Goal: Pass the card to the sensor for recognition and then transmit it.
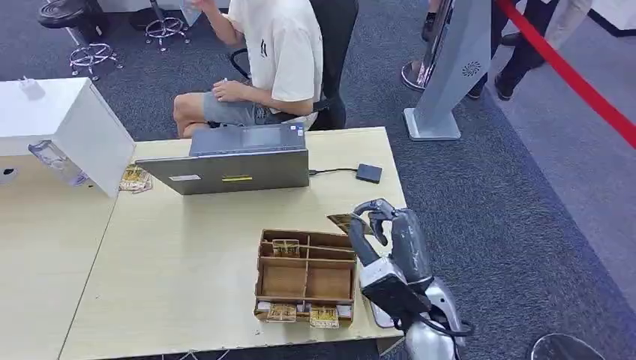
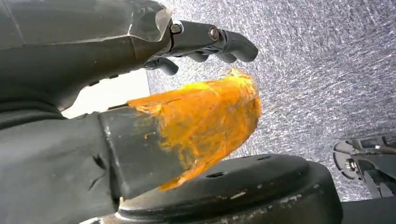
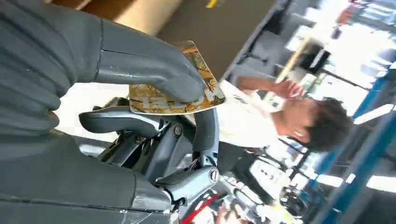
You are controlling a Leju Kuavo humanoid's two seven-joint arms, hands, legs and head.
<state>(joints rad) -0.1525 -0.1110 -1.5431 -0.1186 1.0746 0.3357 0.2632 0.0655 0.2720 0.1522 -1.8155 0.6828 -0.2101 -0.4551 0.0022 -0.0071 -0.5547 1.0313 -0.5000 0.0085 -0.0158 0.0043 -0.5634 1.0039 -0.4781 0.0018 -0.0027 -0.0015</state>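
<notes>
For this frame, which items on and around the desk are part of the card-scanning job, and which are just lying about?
Job:
- gold-patterned card, pinched by the right hand
- small dark square box on a cable, probably the sensor
- brown compartmented card tray holding more cards
- seated person in a white shirt, perhaps the receiver

Lying about:
- grey laptop
- white box
- loose cards beside it
- grey kiosk stand
</notes>
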